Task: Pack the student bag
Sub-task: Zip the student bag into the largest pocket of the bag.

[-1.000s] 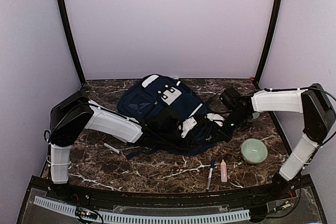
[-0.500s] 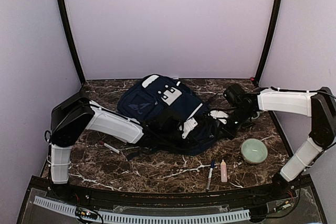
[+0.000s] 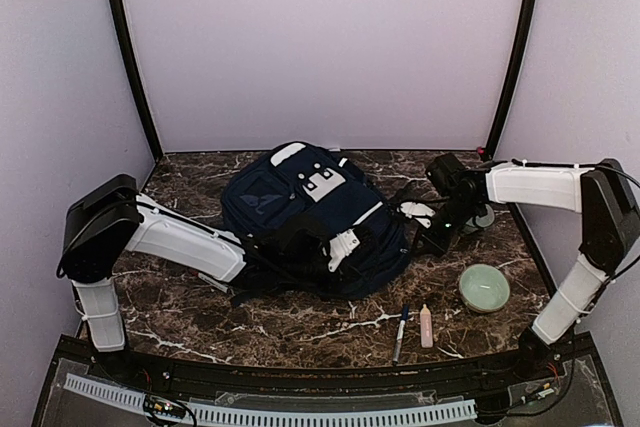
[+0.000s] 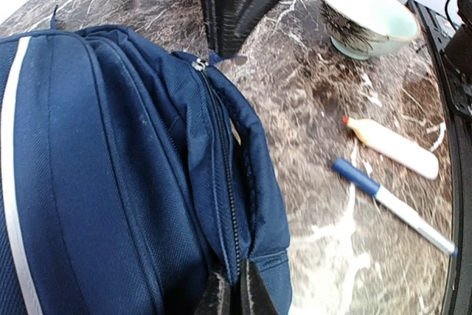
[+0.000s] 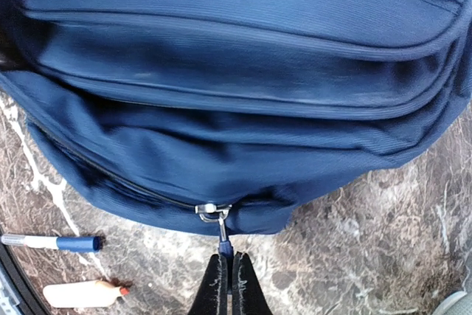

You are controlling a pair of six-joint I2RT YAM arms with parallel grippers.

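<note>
**Arms drawn apart, bag pulled tighter**

Both my arms have drawn outward since a second ago, and the student bag (image 3: 300, 197) has been pulled tighter. It lies left of the green bowl (image 3: 484, 287) and farther back. My left gripper (image 4: 234, 289) pinches the fabric lip beside the zip. My right gripper (image 5: 226, 260), nearer the bowl, is clenched on the zipper pull (image 5: 221, 235). I judge the bag soft, floppy and fairly light. It slides when tugged, so one hand should anchor cloth while the other draws the tab.
</note>
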